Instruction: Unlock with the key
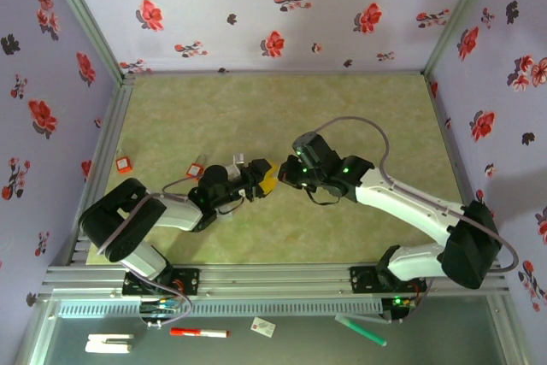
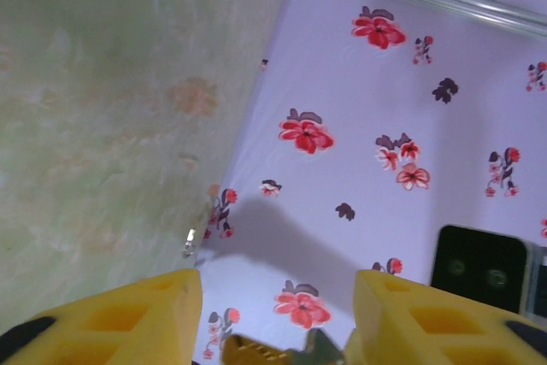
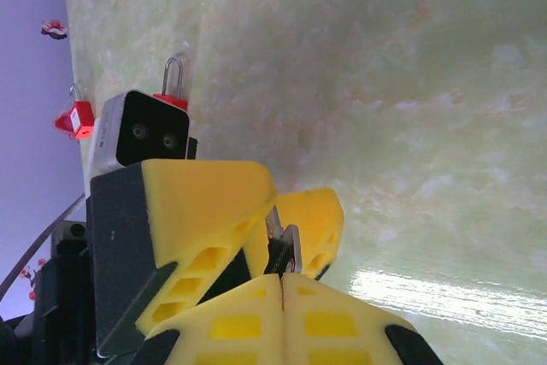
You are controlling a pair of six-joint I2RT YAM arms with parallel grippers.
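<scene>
My right gripper is shut on the key, a small dark piece with a thin metal blade that sticks out past its tips. The blade reaches into the gap between the yellow fingers of my left gripper, whose jaws stand apart around it. In the left wrist view the key shows at the bottom edge, close to the right-hand finger. Both grippers meet tip to tip above the middle of the table, left gripper against right gripper. A red padlock with a wire shackle lies behind the left gripper.
A second red padlock lies near the table's left edge, and the nearer one sits just left of the left wrist. Flowered walls close in the green tabletop on three sides.
</scene>
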